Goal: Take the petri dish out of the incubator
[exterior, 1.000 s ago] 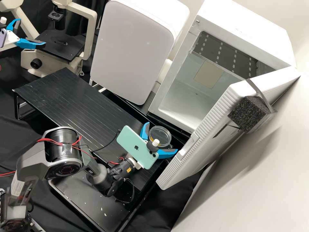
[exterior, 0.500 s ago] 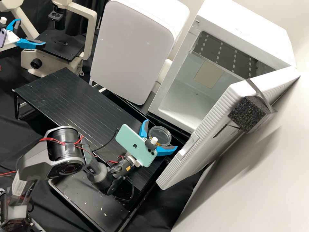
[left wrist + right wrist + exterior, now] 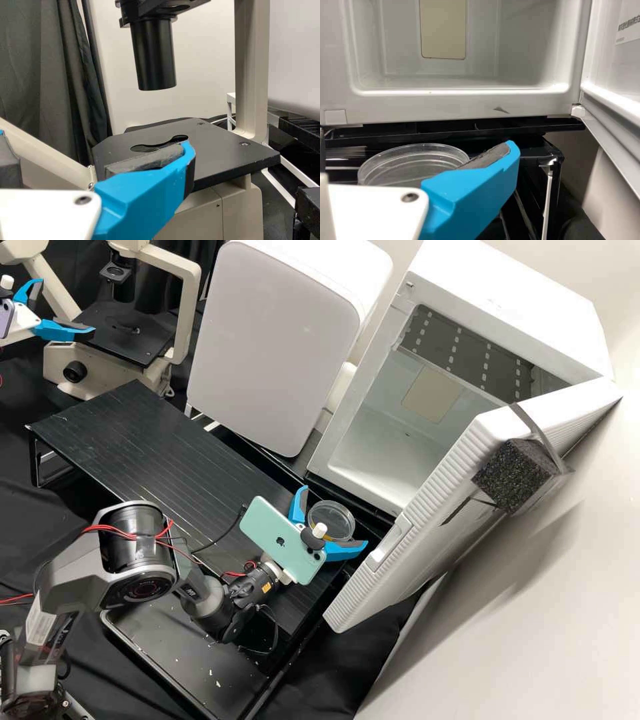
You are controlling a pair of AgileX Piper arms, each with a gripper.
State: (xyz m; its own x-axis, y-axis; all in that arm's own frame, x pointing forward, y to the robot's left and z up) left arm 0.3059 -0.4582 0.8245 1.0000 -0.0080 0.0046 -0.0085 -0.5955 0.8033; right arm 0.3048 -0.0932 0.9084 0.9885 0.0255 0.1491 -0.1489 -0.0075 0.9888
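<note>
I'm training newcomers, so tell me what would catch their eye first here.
First, the big white incubator at the high view's right, its door swung wide. Then, just outside it, the right gripper, bright blue and open, the clear petri dish between its fingers. Behind that gripper sits a mint-green phone.

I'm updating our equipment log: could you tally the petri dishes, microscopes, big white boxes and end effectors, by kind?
Petri dish: 1
Microscope: 1
Big white boxes: 2 (open incubator, neighbouring box)
End effectors: 2 (left end effector, right end effector)
Total: 6
</note>
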